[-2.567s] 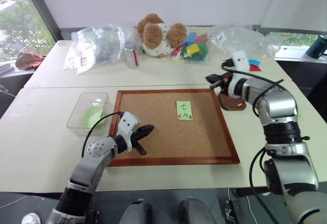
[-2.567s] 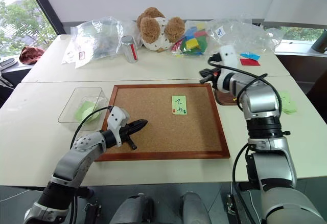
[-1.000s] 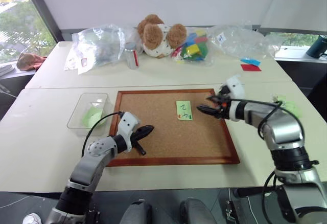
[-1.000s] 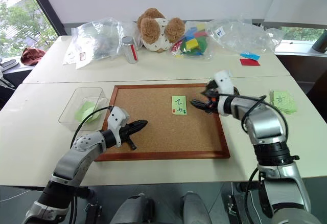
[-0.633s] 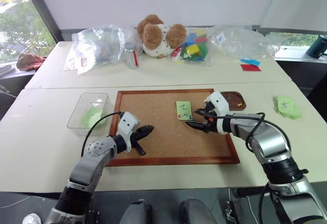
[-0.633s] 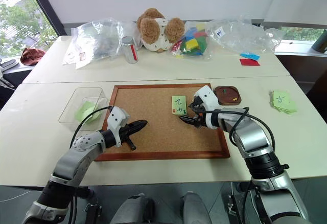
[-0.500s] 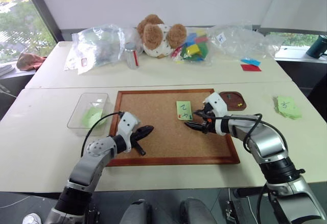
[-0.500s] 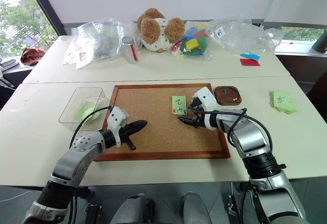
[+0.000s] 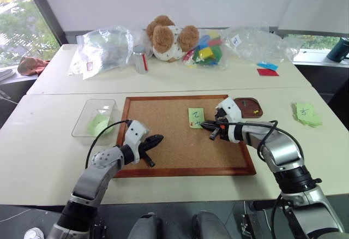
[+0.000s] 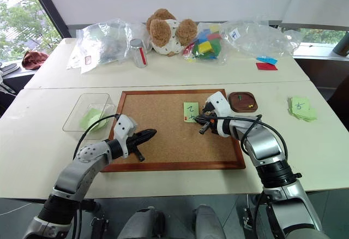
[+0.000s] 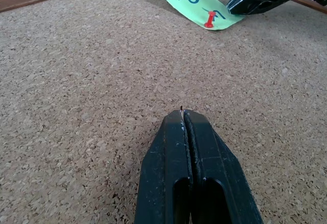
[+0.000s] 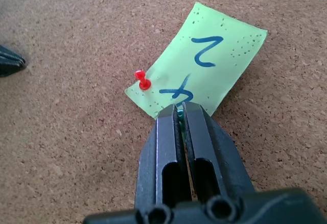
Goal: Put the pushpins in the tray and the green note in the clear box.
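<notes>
Hiding most of a green pushpin [image 12: 180, 114], right gripper [image 12: 181, 112] jaws clamp it; left gripper [image 11: 184, 113] jaws together

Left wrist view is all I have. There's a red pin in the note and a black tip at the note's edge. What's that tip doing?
Observer: That is the right gripper. The right wrist view shows it shut on a green pushpin at a corner of the green note.
Operator: Where's the tray from there?
Observer: The tray sits on the table just off the far right corner of the cork board, beside that arm.
Operator: And the clear box?
Observer: The clear box is on the table off the board's left edge, with green paper inside.
</notes>
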Controlling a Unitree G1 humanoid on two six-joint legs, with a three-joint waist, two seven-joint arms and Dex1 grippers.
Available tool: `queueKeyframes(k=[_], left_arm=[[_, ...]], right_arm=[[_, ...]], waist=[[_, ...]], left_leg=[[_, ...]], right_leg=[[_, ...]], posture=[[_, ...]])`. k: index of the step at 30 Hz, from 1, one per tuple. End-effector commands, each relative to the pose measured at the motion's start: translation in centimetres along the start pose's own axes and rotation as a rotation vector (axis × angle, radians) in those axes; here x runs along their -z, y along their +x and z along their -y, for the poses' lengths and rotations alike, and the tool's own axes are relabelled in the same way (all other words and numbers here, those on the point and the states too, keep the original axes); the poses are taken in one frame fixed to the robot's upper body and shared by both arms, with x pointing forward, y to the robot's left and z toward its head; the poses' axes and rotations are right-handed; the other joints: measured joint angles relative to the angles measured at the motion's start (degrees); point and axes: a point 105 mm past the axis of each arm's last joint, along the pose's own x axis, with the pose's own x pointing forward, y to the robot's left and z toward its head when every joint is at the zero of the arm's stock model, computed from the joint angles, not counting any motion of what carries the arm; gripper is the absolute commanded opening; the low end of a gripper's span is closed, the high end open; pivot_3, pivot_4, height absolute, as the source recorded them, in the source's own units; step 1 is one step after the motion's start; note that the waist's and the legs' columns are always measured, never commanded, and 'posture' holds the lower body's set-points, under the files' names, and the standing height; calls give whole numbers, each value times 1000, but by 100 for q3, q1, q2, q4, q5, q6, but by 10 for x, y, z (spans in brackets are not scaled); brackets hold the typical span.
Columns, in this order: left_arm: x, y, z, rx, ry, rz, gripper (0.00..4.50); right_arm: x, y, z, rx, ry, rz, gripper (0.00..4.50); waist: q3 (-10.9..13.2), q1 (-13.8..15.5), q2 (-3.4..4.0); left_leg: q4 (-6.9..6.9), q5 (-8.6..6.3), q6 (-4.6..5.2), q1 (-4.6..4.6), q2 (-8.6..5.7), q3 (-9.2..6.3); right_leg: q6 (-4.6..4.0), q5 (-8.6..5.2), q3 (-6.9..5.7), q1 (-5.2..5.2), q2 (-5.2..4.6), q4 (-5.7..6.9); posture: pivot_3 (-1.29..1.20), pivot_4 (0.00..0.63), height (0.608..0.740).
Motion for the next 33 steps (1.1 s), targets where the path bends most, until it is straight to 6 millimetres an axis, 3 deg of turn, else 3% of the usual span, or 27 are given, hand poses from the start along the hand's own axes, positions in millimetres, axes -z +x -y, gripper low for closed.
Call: queueKeyframes(k=[1,4,9,13,16,22,29,33], left_arm=[[21,-6,-1,-13,-35,-78,0],[21,-5,0,-10,-37,-79,0],[20,-4,0,-5,-40,-75,0],[20,-2,-1,-2,-37,-74,0],[20,-1,-1,-1,-36,-71,0],[19,-1,-2,-3,-36,-69,0],[20,-3,-2,-8,-34,-72,0],[20,-4,-2,-8,-34,-72,0]], right_arm=[[-46,-22,11,42,-48,142,44],[-60,-35,20,78,-35,185,44],[-70,-60,56,218,5,240,44],[-49,-78,110,438,57,186,44],[-27,-80,131,515,109,125,44],[0,-75,144,544,155,69,44],[14,-69,143,524,182,46,44],[17,-67,141,517,189,35,1807]], waist=[[0,2,0],[0,7,0],[-1,15,-1],[-1,12,0],[-2,13,1],[-4,12,4],[-4,12,5],[-4,12,5]], left_leg=[[0,0,0,0,0,0],[0,0,0,-1,0,0],[0,-1,2,0,0,0],[0,-1,2,2,0,1],[3,-2,2,2,-1,3],[4,-1,2,2,-1,4],[6,-1,2,3,-1,4],[5,-1,3,3,-1,4]], right_leg=[[0,0,0,0,0,0],[0,0,0,-1,0,-1],[0,0,0,4,-1,-8],[0,0,0,7,-2,-7],[0,0,0,8,-4,-7],[0,0,0,8,-3,-4],[0,0,0,10,-2,-4],[0,0,0,10,-2,-4]], posture=[[0,150,740],[0,150,740],[0,150,740],[0,150,740],[0,150,740],[0,150,740],[0,150,740],[0,150,740]])
